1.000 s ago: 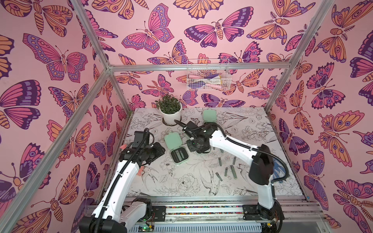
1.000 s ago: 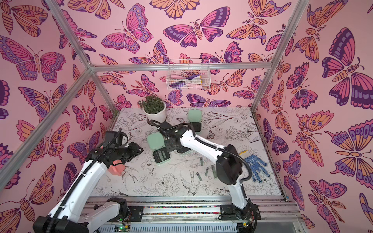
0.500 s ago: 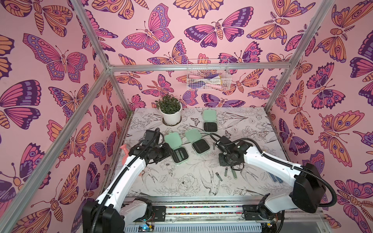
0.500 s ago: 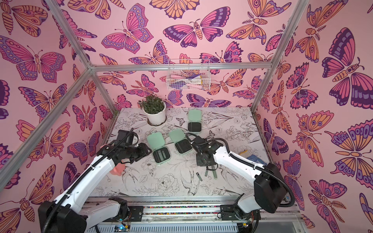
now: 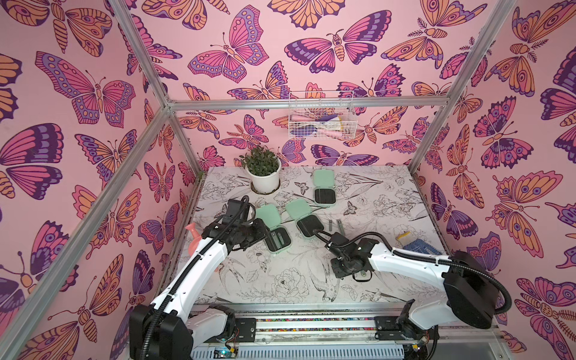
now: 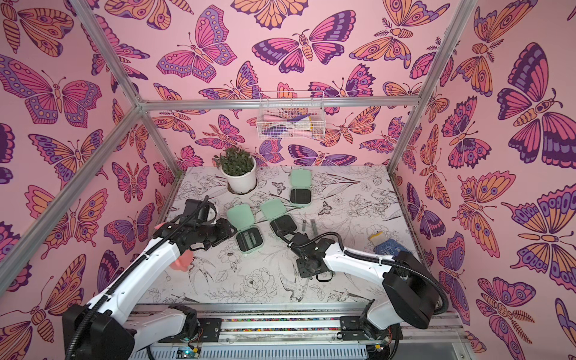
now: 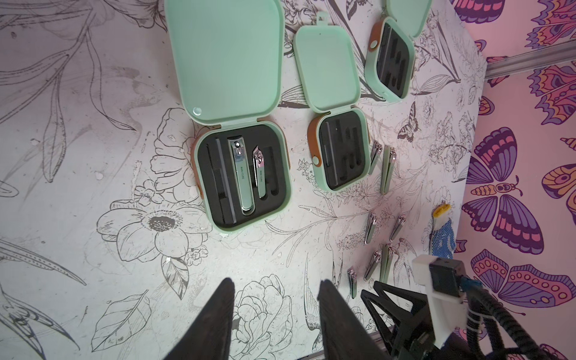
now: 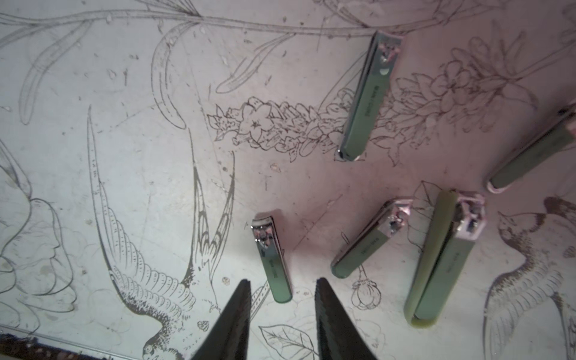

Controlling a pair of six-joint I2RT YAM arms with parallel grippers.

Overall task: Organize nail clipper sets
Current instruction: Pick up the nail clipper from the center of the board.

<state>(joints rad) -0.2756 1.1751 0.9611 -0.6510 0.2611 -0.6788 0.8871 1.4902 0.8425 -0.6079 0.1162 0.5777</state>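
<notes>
Three mint-green cases lie open on the surface (image 5: 265,280), and only one is stocked. The near case (image 7: 224,59), at nine o'clock from the surface's middle in both top views, carries a large clipper (image 7: 241,177) and a small clipper (image 7: 261,174) seated side by side in its black slots. The middle case (image 7: 325,65) sits dead centre with empty slots, a loose pair (image 7: 386,168) just beside it at three o'clock. The far case (image 5: 324,178) lies at twelve, and its slots look bare as well.

The other loose clippers (image 7: 371,230) are scattered at five o'clock, and that is where the action is. The right tool (image 8: 283,282) hangs over them, fingers parted, holding nothing, with the green tail of the target clipper (image 8: 272,258) showing in the gap. The left tool (image 7: 277,282) is parted too and empty, hovering just beside the near case on its nine o'clock side.

My read: these clippers are light, stiff metal, smooth and lying flat, so they will likely skate if nudged. The best hold looks to be across the narrow body at mid-length, on the two long edges, clear of the sprung lever.

Out at three o'clock lies a blue glove (image 5: 417,246); a potted plant (image 5: 263,174) stands at eleven.
</notes>
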